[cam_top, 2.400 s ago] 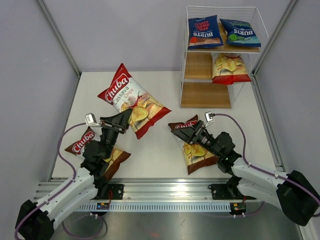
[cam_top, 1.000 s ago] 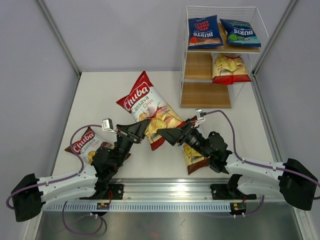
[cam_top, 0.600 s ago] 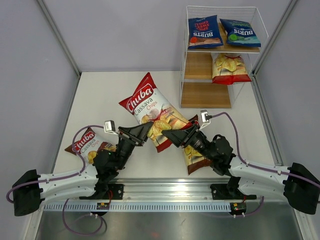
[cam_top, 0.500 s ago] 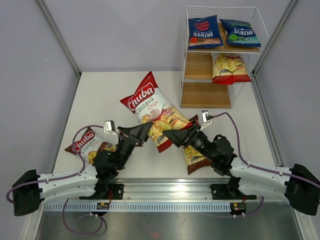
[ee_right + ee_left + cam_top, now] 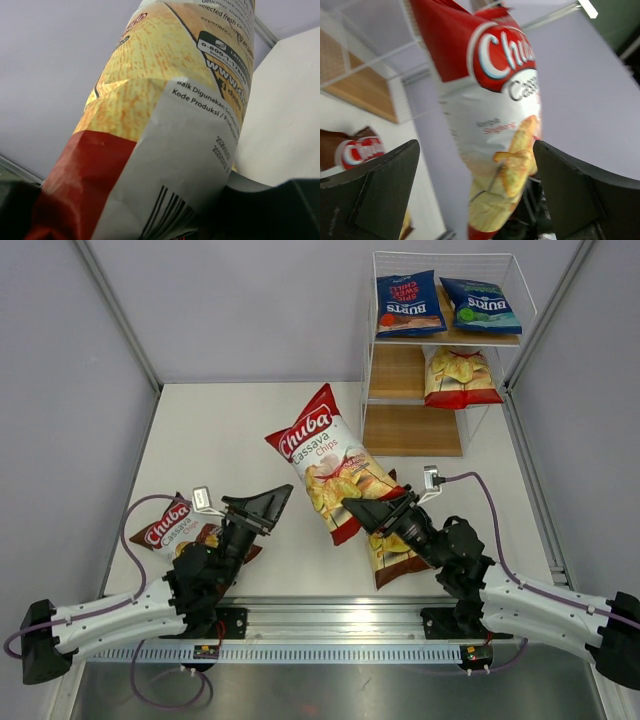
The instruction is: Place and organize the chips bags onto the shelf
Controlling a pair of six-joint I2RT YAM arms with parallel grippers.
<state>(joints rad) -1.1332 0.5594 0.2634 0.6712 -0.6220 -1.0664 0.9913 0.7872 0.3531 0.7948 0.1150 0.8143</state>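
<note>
one red-and-white chips bag (image 5: 330,455) is held tilted by its lower end, seemingly pinched in the right gripper (image 5: 358,512); the left gripper (image 5: 260,502) is spread wide just beside it, gripping nothing. the shelf (image 5: 410,430) is seen beyond.

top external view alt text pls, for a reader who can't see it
The right gripper grips the lower end of a red-and-white Chuba bag held up mid-table, while the left gripper stands open beside it. Two brown Chuba bags lie near the arms; the shelf far right holds two blue Burts bags and another red-and-white bag.
</note>
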